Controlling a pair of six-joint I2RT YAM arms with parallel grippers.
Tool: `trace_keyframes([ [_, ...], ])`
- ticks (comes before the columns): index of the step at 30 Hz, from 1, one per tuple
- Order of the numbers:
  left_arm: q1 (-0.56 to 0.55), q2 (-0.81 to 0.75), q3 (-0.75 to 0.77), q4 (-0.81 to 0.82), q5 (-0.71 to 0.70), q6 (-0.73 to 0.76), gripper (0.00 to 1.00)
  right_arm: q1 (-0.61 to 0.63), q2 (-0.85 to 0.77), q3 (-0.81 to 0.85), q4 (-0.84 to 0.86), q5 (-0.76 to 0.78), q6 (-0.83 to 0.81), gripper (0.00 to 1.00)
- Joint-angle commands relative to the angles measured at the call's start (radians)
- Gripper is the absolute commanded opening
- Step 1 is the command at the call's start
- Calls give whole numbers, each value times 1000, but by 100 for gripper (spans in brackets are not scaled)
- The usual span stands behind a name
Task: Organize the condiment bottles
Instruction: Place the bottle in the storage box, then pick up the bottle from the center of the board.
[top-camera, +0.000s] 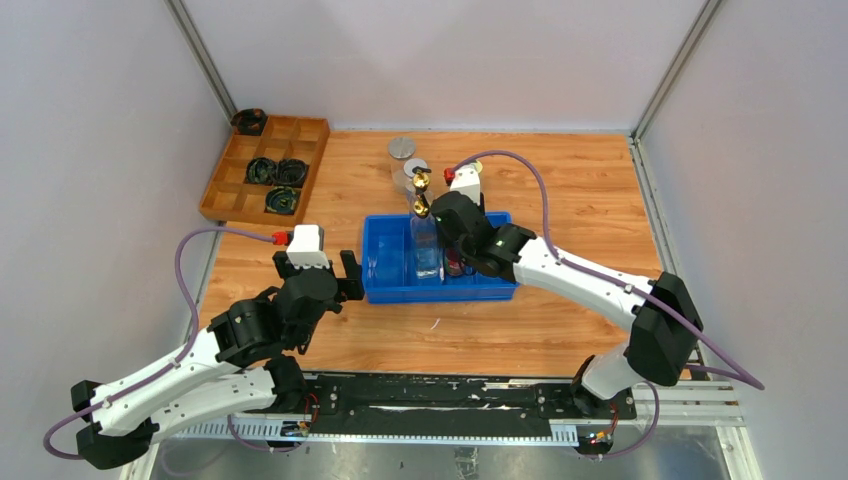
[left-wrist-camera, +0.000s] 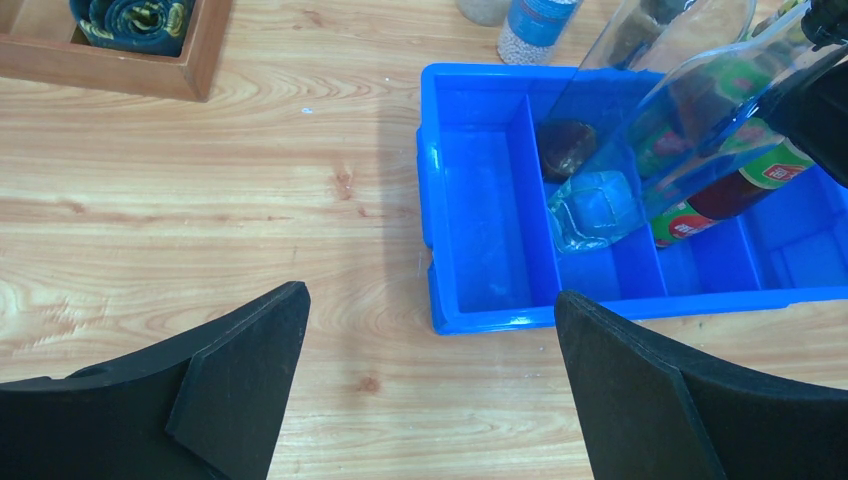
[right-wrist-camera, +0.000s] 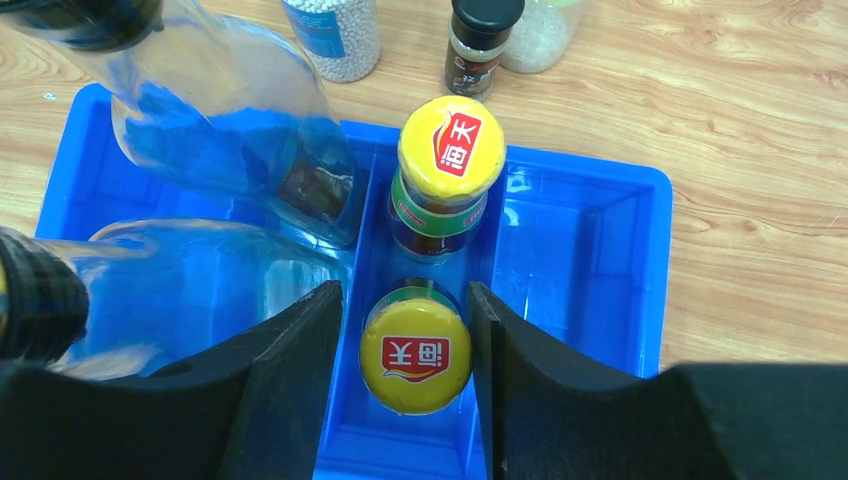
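Note:
The blue bin holds two dark yellow-capped sauce bottles, one near and one farther back, beside tall clear gold-spouted bottles standing in the second compartment from the left. My right gripper hangs over the bin, its fingers close on either side of the near yellow cap with a thin gap on the left side. A small black-capped bottle and lidded clear jars stand behind the bin. My left gripper is wide open and empty over bare wood at the bin's front left corner.
A wooden divided tray with dark rolled-up cloths sits at the back left. Grey walls close in the table on three sides. The right arm's purple cable arcs over the wood behind the bin.

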Motion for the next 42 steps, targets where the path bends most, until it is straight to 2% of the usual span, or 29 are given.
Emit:
trace_keyframes([
  [1,-1,-8,-13,-10,-8,-19,99,-2,-35,-25,-10,22,25,54],
  [18,-2,-8,-14,-9,-12,-25,99,25,-117,-94,-75,8,78,54],
  [33,-2,8,-15,-7,-36,-32,100,207,-347,-241,-272,58,206,54],
  [39,14,62,-12,1,-78,-19,100,179,-529,-307,-337,169,208,55],
  [42,118,91,-21,65,19,32,100,89,-586,-321,-346,132,178,56],
])
